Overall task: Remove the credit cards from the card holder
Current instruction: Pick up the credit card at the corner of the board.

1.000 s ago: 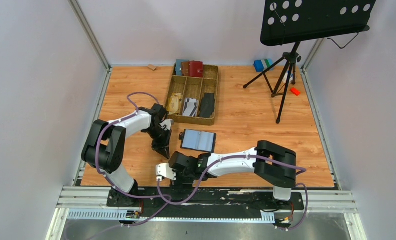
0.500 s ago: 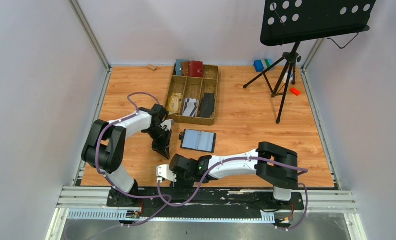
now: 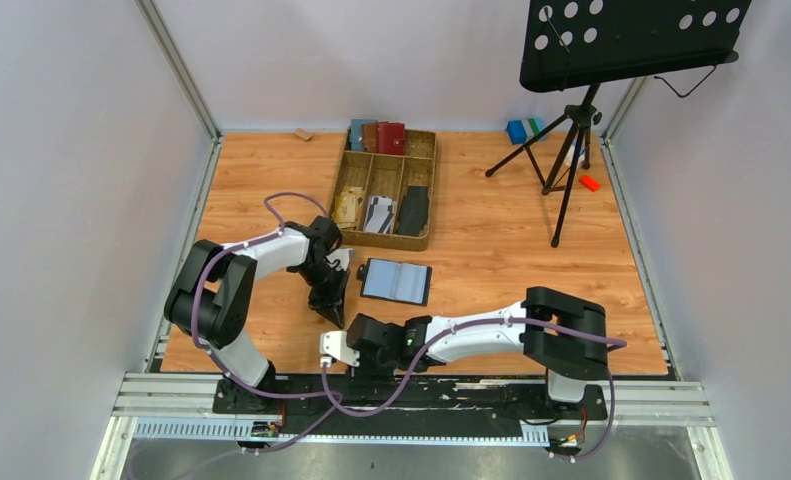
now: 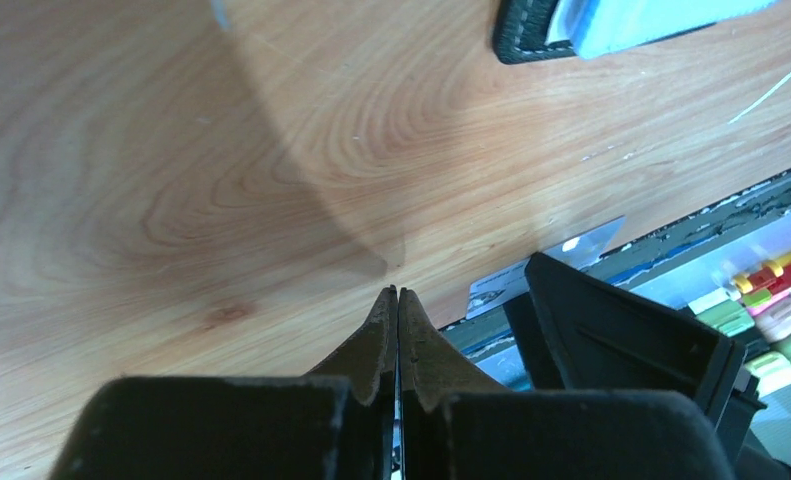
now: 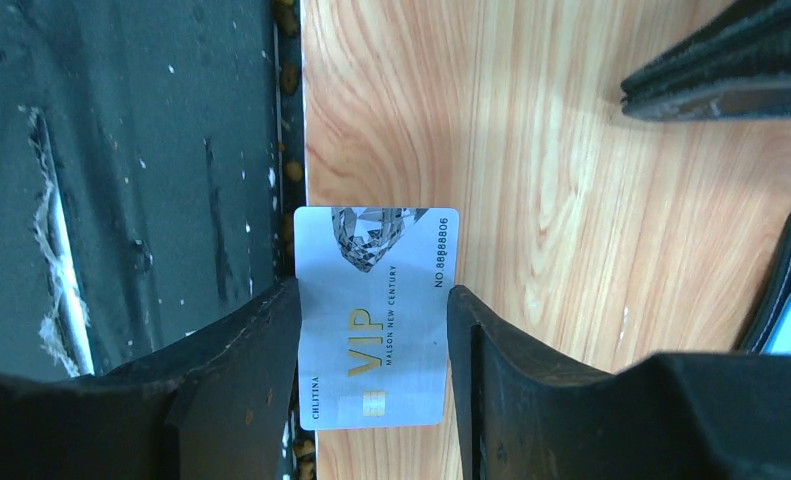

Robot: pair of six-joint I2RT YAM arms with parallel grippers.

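The card holder (image 3: 396, 281) lies open on the wood table, black with grey-blue pages; its edge shows in the left wrist view (image 4: 611, 25) and the right wrist view (image 5: 786, 290). My right gripper (image 3: 333, 347) is at the table's near edge. Its fingers (image 5: 516, 370) press both long edges of a whitish "VIP" credit card (image 5: 376, 320), which hangs partly over the black rail. That card also shows in the left wrist view (image 4: 551, 262). My left gripper (image 3: 331, 308) is shut, tips (image 4: 398, 292) close to the wood, just left of the holder and beside the right gripper.
A wooden divided tray (image 3: 422, 238) stands behind the holder with blue, brown and red wallets, loose cards and a long black flat piece. A music stand tripod (image 3: 569, 160) is at the back right, with a blue block (image 3: 519, 130) and a red item (image 3: 589, 183). The black rail (image 3: 471, 395) borders the near edge.
My right gripper has slid a little right and toward the near edge with the card. My left gripper has moved nearer and slightly right, closing on the right gripper.
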